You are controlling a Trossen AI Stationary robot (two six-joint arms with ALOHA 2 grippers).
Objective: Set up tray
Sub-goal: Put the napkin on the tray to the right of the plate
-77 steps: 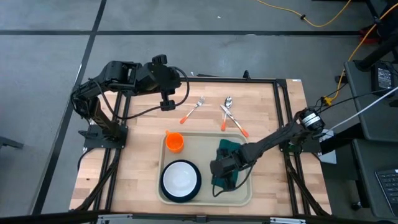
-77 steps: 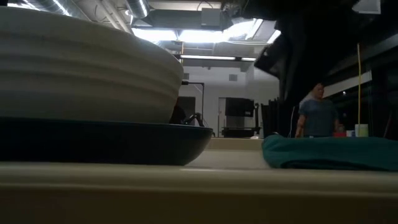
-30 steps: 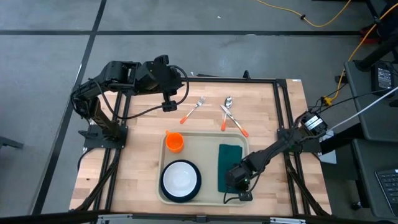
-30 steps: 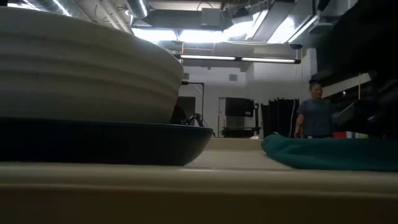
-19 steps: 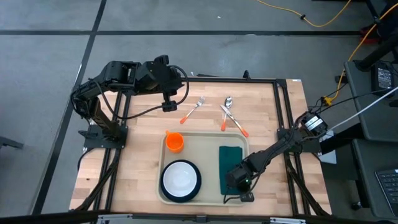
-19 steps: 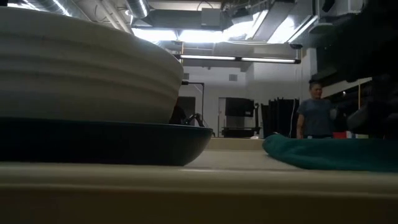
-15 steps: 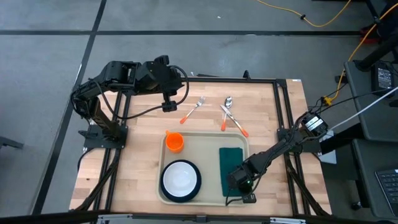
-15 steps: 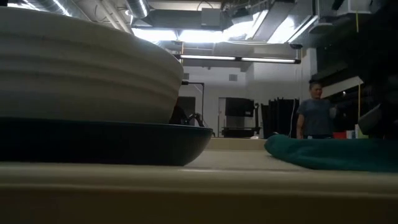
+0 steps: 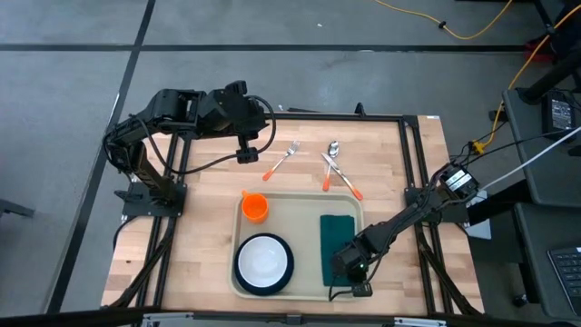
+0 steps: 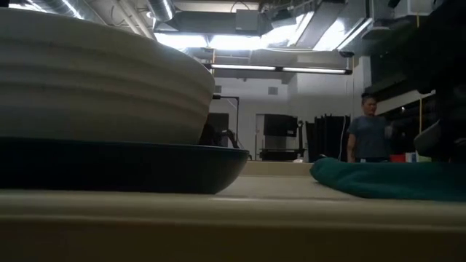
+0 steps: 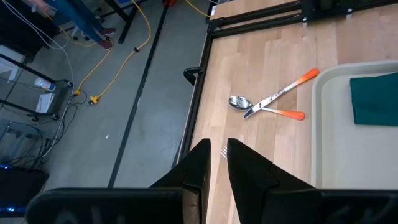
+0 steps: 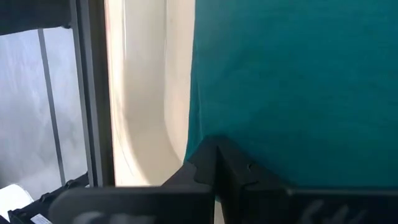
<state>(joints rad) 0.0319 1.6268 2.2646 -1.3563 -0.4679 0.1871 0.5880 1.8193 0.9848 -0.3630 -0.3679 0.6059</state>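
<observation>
From above, you see one tray [image 9: 300,211] lying on the tabletop [image 9: 204,227], near the front edge. In the tray you can count three things: one orange cup [image 9: 255,208] in the far left corner, one white bowl [image 9: 263,260] sitting on one dark plate [image 9: 241,274] at the front left, and one green napkin [image 9: 334,238] lying flat on the right side. Behind the tray, on the bare wood, are one fork [image 9: 284,158], one spoon [image 9: 331,162] and one knife [image 9: 344,182], all with orange handles. The spoon and knife cross each other. Your right claw [image 9: 352,263] is low at the front right corner of the napkin. Your left claw [image 9: 244,156] hangs over the far left part of the tabletop.

From the low camera, you see the bowl [image 10: 95,80] and plate [image 10: 124,166] up close on the left, and the napkin [image 10: 386,180] on the right. One person [image 10: 368,135] stands far back in the room.

From your left wrist, the left claw [image 11: 214,163] holds nothing, and its fingers stand just a little apart. The spoon [image 11: 239,102] and knife [image 11: 281,92] lie beyond it.

From your right wrist, the right claw [image 12: 216,163] is closed tight, right at the napkin's [image 12: 298,81] edge. You cannot tell if it pinches the cloth. The tray's rim [image 12: 146,93] runs beside it.
</observation>
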